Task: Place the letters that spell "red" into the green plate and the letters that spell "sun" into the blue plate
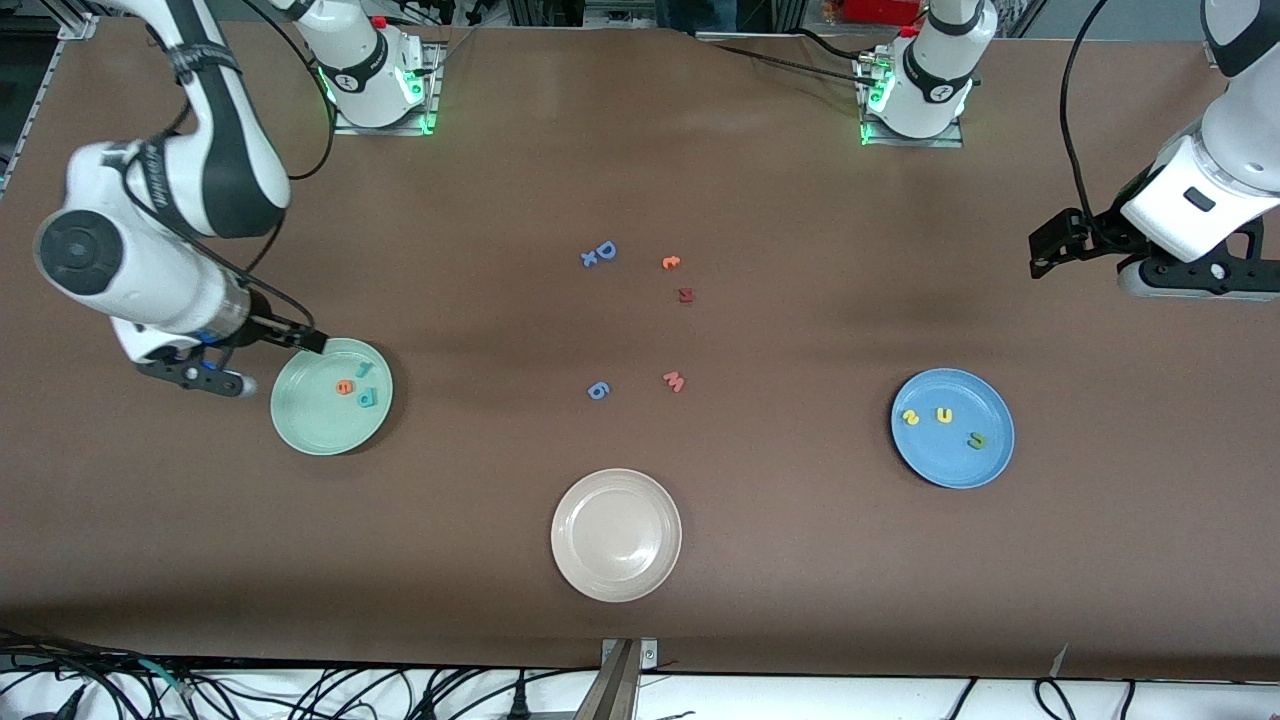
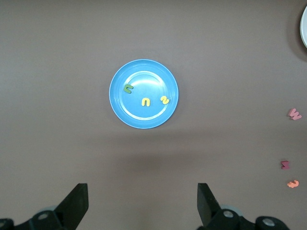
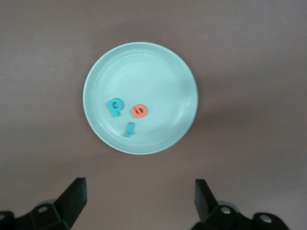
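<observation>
Both words are sitting sorted. The teal "r" [image 1: 362, 369], orange "e" [image 1: 344, 387] and teal "d" [image 1: 367, 398] are lying in the green plate [image 1: 300, 425] toward the right arm's end of the bench [image 1: 760, 560]; the yellow "s" [image 1: 910, 417], yellow "u" [image 1: 943, 414] and green "n" [image 1: 976, 440] are lying in the blue plate [image 1: 940, 470] toward the left arm's end.

The right claw [image 3: 139, 201] is hovering beside the green plate, jaws spread wide and holding nothing. The left claw [image 2: 143, 203] is hanging up by the bench's edge, well apart from the blue plate, equally wide and empty.

The task looks finished, so the chief risk is the right arm: its finger is showing over the green plate's rim in the front view, and a low or sideways withdrawal could nudge the plate and spill a letter.

The leftover pieces, namely the blue capital "D" [image 1: 605, 251], the other orange letter [image 1: 671, 262], a dark red piece [image 1: 686, 295], the pink "w" [image 1: 674, 381] and a blue "6" [image 1: 598, 391], are too small to read surely. The beige-white plate [image 1: 616, 535] is cut off in the left wrist view.
</observation>
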{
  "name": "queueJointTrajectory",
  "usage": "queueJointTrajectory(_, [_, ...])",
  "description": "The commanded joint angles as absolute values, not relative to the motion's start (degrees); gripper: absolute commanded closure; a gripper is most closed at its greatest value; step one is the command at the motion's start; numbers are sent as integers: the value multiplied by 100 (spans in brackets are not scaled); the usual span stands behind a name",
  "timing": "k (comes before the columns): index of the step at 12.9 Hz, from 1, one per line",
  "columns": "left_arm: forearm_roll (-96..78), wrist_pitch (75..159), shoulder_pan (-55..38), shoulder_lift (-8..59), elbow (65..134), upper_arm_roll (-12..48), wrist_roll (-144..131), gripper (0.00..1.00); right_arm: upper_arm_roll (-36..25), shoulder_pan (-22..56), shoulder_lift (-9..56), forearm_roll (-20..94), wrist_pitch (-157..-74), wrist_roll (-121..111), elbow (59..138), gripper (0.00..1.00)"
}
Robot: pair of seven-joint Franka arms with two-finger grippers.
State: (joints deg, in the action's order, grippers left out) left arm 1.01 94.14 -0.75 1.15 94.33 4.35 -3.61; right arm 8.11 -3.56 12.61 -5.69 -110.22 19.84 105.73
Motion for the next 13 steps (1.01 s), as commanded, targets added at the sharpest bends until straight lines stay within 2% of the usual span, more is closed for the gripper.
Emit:
queueJointTrajectory(1, [264,9255,-114,193,9246,413,-351,0,467,-211,1222,-458,-10303,1522,9969,0])
queueJointTrajectory(4, [264,9255,-114,193,9237,422,-343,0,343,-220,1187,-158,-9354,1275,9266,0])
queueJointTrajectory(8, [264,9255,-123,193,9229,422,-343,0,343,-228,950,-27,-8475,1274,8860,0])
queueJointTrajectory(10, [264,9255,-132,193,9229,422,-343,0,343,-229,932,0,-8158,1274,8553,0])
queueJointTrajectory(13, [255,9255,-132,193,9229,422,-352,0,343,-220,713,123,-8060,1283,8534,0])
